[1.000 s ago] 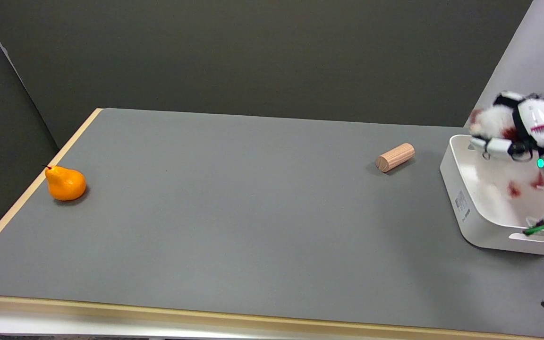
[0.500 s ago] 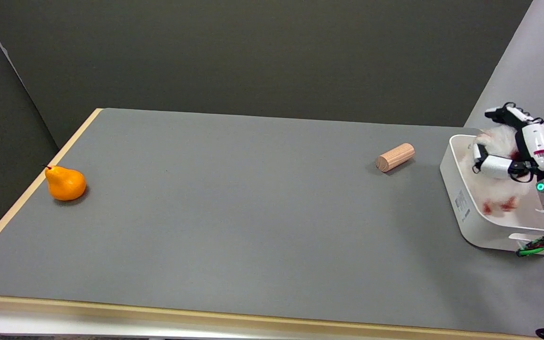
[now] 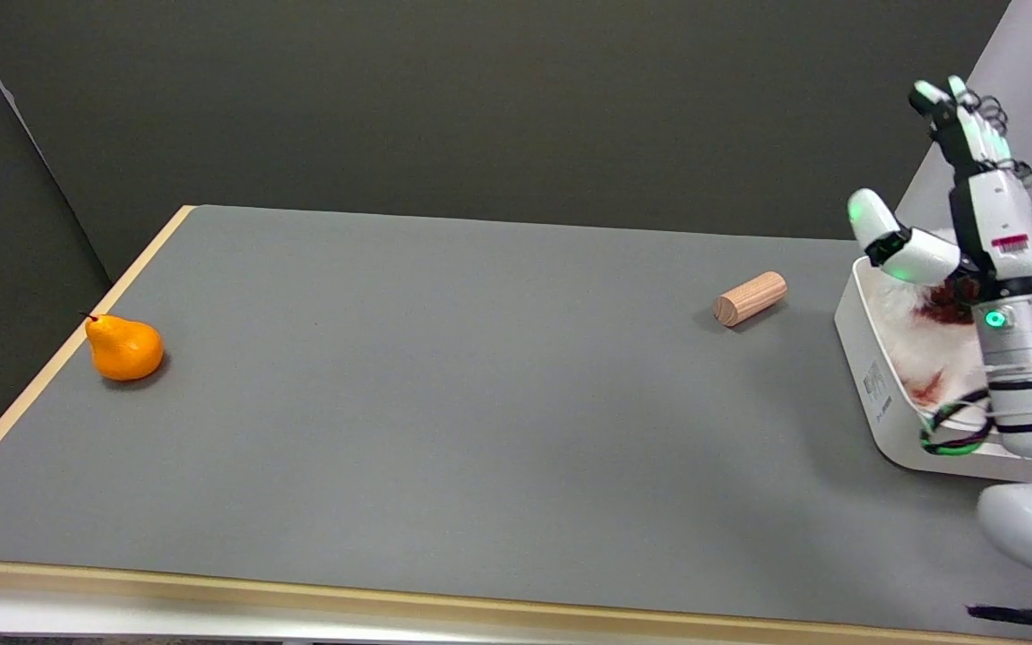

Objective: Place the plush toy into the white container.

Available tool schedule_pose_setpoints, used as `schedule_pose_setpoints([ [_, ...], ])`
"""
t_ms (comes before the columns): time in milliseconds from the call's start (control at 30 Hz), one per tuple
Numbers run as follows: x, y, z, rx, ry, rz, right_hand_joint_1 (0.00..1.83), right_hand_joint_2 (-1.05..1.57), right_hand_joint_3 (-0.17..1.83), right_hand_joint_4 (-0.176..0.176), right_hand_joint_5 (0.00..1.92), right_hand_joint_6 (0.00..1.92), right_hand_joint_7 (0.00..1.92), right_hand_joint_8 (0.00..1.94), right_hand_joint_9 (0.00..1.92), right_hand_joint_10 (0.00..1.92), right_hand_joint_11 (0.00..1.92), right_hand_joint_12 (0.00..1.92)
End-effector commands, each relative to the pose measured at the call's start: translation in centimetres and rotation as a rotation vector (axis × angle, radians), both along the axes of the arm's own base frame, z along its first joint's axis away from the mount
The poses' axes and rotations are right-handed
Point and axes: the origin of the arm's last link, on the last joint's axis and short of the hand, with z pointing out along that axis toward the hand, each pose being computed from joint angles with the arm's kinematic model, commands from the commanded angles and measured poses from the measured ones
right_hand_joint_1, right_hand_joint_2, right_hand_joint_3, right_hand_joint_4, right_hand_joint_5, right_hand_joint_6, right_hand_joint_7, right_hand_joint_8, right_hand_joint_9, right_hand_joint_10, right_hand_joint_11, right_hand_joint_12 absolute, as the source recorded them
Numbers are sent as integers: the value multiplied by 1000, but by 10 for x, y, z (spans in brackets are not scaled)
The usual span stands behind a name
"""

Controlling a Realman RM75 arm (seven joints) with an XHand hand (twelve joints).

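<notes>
— Looking at the right hand (image 3: 973, 215), what did you make of it?

— It was raised above the white container (image 3: 870, 363), fingers (image 3: 964, 121) stretched upward and spread, thumb out toward nine o'clock, holding nothing.

— And the plush toy (image 3: 924, 345)?

— It lay inside the container, white fur with red patches, directly below the hand at six o'clock (the wrist and forearm hid part of it, so I couldn't tell how it sat at the far side).

— So the placing looked done?

— I judged it so. The risk lay in the withdrawal: the forearm and its green cable loop hung close over the container's near rim, and a careless pull back could have snagged that rim and dragged or tipped the container. Fur catching on a finger was less likely, since the hand stood clear of the toy.

— Anything else on the table (image 3: 444, 403)?

— A wooden cylinder (image 3: 750, 298) at about nine o'clock from the container, near it, and an orange pear (image 3: 124, 348) well apart at the left edge.
</notes>
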Motion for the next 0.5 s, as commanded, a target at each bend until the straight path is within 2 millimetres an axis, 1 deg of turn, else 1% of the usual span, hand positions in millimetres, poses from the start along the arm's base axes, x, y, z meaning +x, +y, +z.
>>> schedule_pose_setpoints([
  [33,42,-19,-127,472,-101,301,338,579,925,19,70,376,12,144,-1,402,-1,850],
  [100,39,-19,-151,553,-138,284,332,581,925,20,69,366,23,143,-1,415,-1,827],
  [133,37,-18,-159,578,-150,276,328,581,924,21,70,361,34,139,0,428,-1,822],
  [200,29,-16,-178,633,-176,253,325,582,950,25,73,354,80,154,20,473,-1,872],
  [267,21,-14,-188,658,-196,238,322,595,964,31,88,371,91,212,25,572,-1,981],
  [333,11,-11,-198,682,-229,220,311,601,964,35,98,392,103,275,48,617,-1,1024],
  [400,2,-7,-204,691,-253,205,317,662,867,33,137,364,181,278,119,663,-1,1117],
  [433,-1,-6,-205,691,-259,203,311,676,854,32,149,360,213,285,150,683,5,1146],
  [467,-5,-5,-206,689,-261,198,285,644,936,31,140,387,218,315,164,695,23,1127],
  [500,-6,-6,-206,687,-261,194,277,633,963,31,138,396,220,326,170,699,29,1121],
])
